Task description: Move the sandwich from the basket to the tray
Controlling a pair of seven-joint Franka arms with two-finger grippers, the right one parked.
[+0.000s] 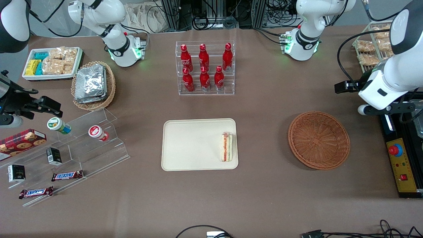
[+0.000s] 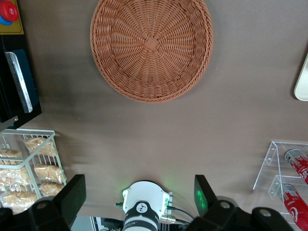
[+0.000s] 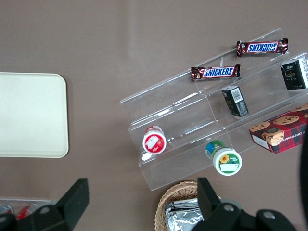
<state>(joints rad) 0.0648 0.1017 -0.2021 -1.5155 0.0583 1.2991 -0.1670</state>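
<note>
The sandwich [image 1: 226, 147], a pale wedge with orange-red and green layers along its edge, lies on the cream tray [image 1: 191, 132] near the rim closest to the basket. The reddish-brown wicker basket [image 1: 319, 139] [image 2: 151, 45] holds nothing. My gripper [image 1: 340, 87] [image 2: 138, 195] hangs open above bare table, farther from the front camera than the basket and toward the working arm's end, with nothing between its black fingers [image 2: 72, 197]. A corner of the tray [image 2: 302, 82] shows in the left wrist view; the right wrist view shows the bare end of the tray [image 3: 29, 115].
A clear rack of red bottles [image 1: 205, 67] stands farther from the front camera than the tray. Toward the parked arm's end are a stepped acrylic shelf [image 1: 82, 145] with snacks, a tan basket of foil packets [image 1: 93, 85] and a white bin [image 1: 53, 62]. A wire rack of bagged snacks [image 1: 371, 49] and a control box [image 1: 401, 165] flank the working arm.
</note>
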